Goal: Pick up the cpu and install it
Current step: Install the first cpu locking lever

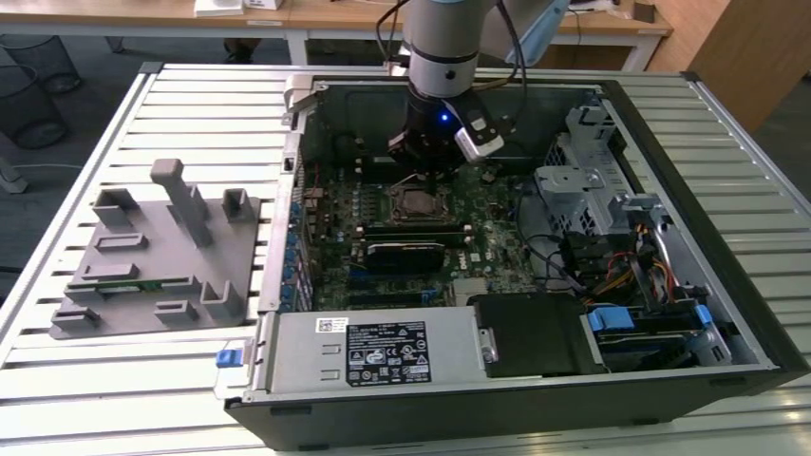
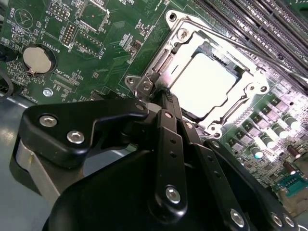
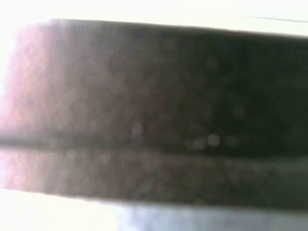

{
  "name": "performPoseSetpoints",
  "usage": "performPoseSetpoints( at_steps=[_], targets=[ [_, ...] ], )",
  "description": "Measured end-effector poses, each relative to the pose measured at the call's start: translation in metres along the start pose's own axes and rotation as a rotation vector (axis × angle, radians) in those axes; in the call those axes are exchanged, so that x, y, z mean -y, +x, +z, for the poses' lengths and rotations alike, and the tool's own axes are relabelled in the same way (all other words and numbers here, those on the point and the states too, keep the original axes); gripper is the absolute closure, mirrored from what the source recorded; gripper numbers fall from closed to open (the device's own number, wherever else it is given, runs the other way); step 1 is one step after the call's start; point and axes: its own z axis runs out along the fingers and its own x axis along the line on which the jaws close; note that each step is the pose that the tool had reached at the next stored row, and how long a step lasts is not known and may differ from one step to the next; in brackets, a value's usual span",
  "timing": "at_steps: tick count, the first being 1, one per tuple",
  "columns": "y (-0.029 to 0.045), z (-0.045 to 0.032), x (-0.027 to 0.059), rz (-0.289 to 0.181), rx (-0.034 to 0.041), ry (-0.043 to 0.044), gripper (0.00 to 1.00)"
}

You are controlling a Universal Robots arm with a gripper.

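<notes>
The small flat silver-grey square cpu point(image 2: 208, 85) already lies in the motherboard's metal-framed socket point(image 2: 250, 72), the black gripper point(image 2: 163, 103), shut and empty, at the frame's corner, where a sideways nudge could bend pins.

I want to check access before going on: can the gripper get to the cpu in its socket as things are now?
Probably yes. The cpu lies uncovered in the open socket frame, and the gripper sits right at the frame's edge with nothing between them.
</notes>
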Motion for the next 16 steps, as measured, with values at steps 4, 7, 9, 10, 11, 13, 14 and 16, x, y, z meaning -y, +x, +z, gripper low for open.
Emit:
performPoseSetpoints(
  at_steps=[4,7,9,10,11,13,14,16],
  targets=[
    [-0.0001,-0.0058,0.0001,0.000,-0.0001,-0.0001,0.89],
    [-0.0001,-0.0104,0.0001,0.000,-0.0004,0.0001,0.89],
    [-0.0001,-0.0118,0.0004,0.000,-0.0004,-0.0001,0.89],
    [-0.0001,-0.0118,0.0009,0.000,-0.0004,-0.0001,0.89],
    [0.0000,-0.0119,0.0017,0.000,-0.0005,0.0000,0.89],
    [0.0002,-0.0118,0.0037,0.000,-0.0005,0.0000,0.89],
    [0.0007,-0.0118,0.0046,0.000,-0.0005,0.0000,0.89],
    [0.0031,-0.0118,0.0061,0.000,-0.0004,-0.0001,0.89]
  ],
)
